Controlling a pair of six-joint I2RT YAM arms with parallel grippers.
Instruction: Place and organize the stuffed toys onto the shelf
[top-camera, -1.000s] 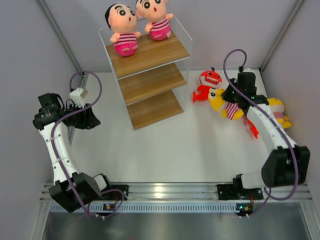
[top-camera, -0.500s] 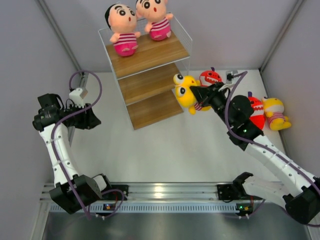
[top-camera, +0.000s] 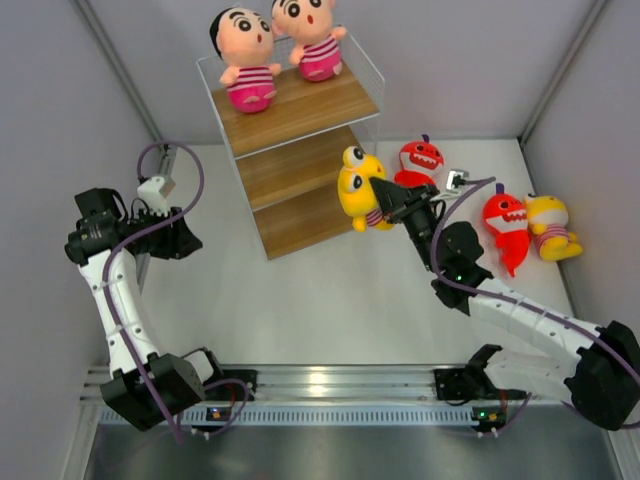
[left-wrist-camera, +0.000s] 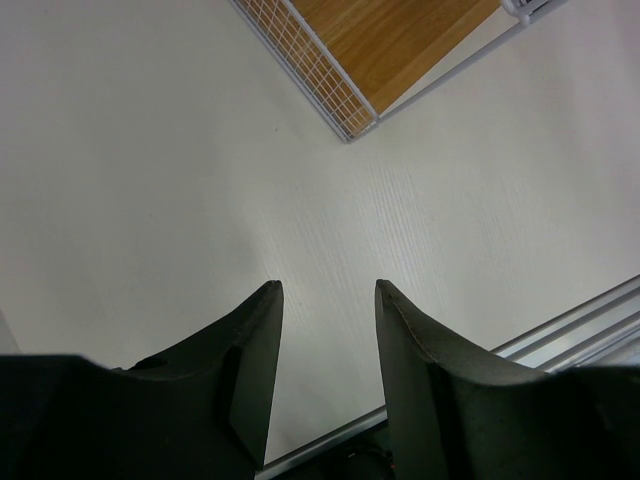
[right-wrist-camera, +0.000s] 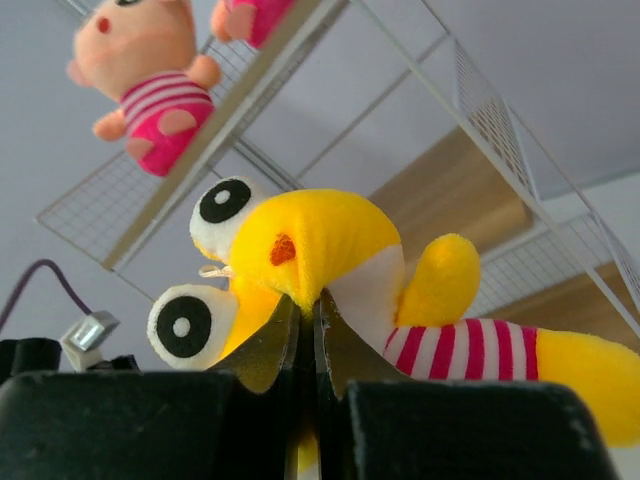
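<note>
Since half a second ago, the right arm has carried the yellow doll a little closer to the shelf. The right gripper is pinching this doll. In the right wrist view its two fingers are squeezed tight on the yellow cloth of the doll's head, just under the big white eyes. The doll hangs in the air at the right side of the shelf, next to the middle and bottom boards. I cannot tell if it touches the wire frame. Its striped body points away from the shelf. Two boy dolls sit side by side on the top board, and one of them shows from below in the right wrist view. One red shark lies on the table just right of the shelf, behind the held doll. A second shark and a second yellow doll lie together farther right of the shelf, well apart from it. The left arm has not moved. The left gripper hangs over the bare table on the left side of the shelf, near its bottom corner. Its fingers are spread apart with nothing between them.
</note>
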